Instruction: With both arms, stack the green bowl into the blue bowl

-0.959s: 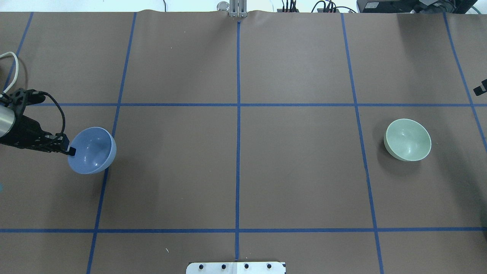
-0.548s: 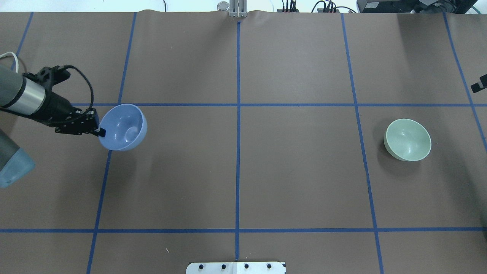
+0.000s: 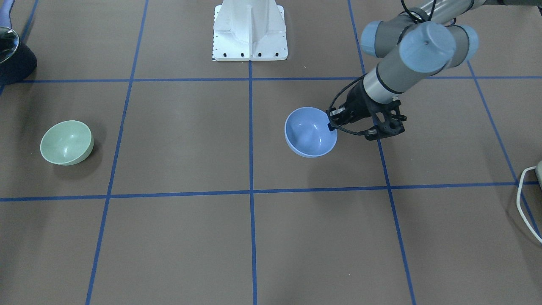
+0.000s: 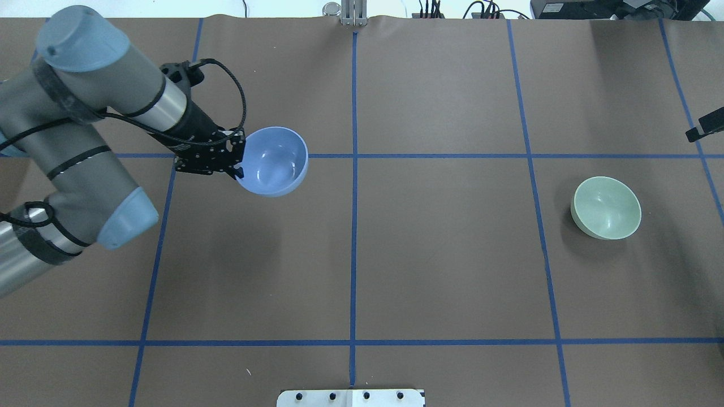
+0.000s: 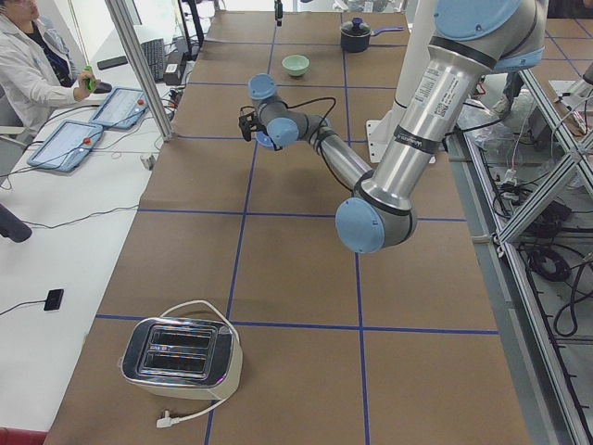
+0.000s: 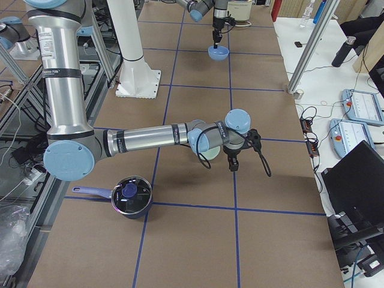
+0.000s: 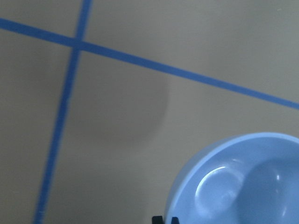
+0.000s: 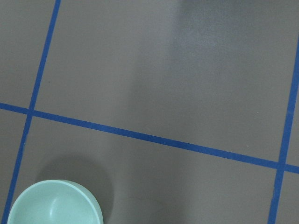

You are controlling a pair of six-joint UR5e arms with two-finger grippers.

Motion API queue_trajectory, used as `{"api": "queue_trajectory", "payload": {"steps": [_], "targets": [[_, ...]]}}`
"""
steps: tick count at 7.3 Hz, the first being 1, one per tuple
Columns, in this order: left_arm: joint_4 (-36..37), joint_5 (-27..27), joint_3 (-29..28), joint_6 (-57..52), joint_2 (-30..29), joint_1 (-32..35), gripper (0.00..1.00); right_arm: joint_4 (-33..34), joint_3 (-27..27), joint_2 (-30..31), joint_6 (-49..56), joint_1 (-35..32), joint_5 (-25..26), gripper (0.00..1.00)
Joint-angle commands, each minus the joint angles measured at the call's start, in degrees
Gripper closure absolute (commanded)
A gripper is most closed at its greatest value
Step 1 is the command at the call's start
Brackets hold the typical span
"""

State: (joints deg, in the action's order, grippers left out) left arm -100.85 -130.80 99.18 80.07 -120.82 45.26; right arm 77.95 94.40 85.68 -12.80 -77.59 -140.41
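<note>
The blue bowl (image 4: 274, 161) hangs above the table, left of the centre line, tilted slightly. My left gripper (image 4: 237, 168) is shut on its near-left rim; it also shows in the front view (image 3: 330, 125), with the blue bowl (image 3: 310, 132) beside it. The left wrist view shows the blue bowl (image 7: 243, 182) over its shadow. The green bowl (image 4: 606, 207) sits upright on the table at the right, alone. My right gripper (image 6: 233, 162) hovers next to the green bowl (image 8: 53, 205), apart from it. It is open.
Blue tape lines grid the brown table cover. A white pedestal (image 3: 250, 31) stands at the robot's side. A black lidded pot (image 6: 131, 197) sits at the right end, a toaster (image 5: 181, 350) at the left end. An operator (image 5: 28, 65) sits beside the table.
My left arm has carried the blue bowl from the far left toward the centre and away from the robot. The green bowl has not moved.
</note>
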Motion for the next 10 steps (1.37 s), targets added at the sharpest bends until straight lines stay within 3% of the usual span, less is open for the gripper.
{"api": "queue_trajectory", "payload": {"steps": [1, 3, 5, 10], "targets": [[2.24, 5.37, -5.28, 3.5, -7.21, -5.16, 0.96, -0.08, 1.3, 0.1, -1.34, 1.82, -0.3, 0.0], [1.28, 7.74, -10.39, 3.77, -10.74, -7.72, 0.96, -0.08, 3.85, 0.28, -5.37, 3.4, -0.13, 0.0], [-4.76, 8.28, -14.96, 3.86, -11.37, -8.87, 0.96, -0.17, 4.12, 0.45, -5.48, 4.29, -0.04, 0.0], [-8.92, 8.37, -17.09, 3.78, -11.37, -10.19, 0.95, -0.17, 4.56, 0.45, -5.92, 4.55, 0.22, 0.0]]}}
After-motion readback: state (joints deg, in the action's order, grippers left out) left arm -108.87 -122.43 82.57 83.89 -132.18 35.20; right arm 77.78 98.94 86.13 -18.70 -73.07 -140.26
